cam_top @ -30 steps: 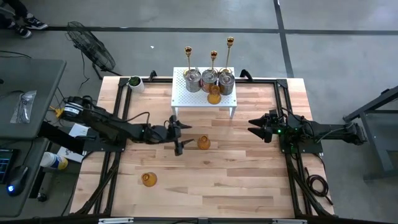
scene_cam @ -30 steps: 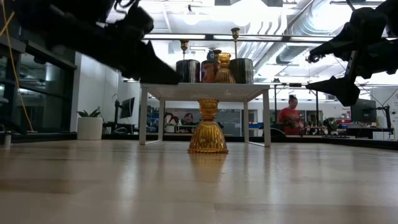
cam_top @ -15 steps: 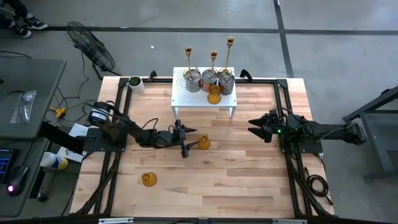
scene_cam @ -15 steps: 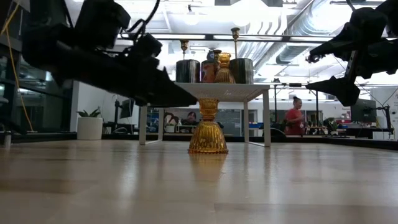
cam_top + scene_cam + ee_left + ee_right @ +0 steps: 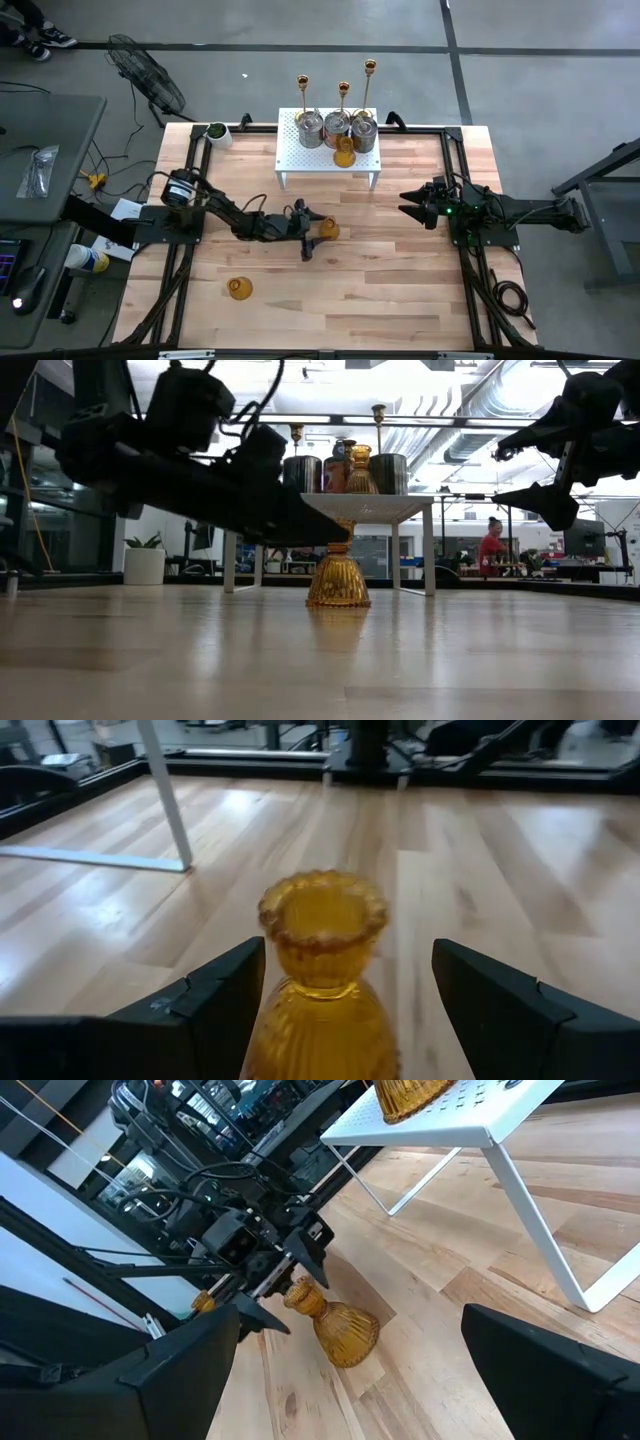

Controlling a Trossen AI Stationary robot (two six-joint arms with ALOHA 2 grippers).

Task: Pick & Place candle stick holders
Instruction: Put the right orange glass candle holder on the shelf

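One amber holder [image 5: 327, 229] sits centre frame, my left gripper [image 5: 312, 232] spread wide around it, nothing clenched yet; right gripper [image 5: 408, 210] idles open mid-right. Off-centre closing could topple it

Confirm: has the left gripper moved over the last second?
Yes. In the high view the left gripper has advanced rightward toward the amber holder in front of the white rack, its open fingers now flanking it.

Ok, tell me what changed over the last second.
The left gripper reached across the table to the amber holder in front of the white rack; its open fingers now flank it, not closed. The holder, the other amber holder and the right gripper stayed put.
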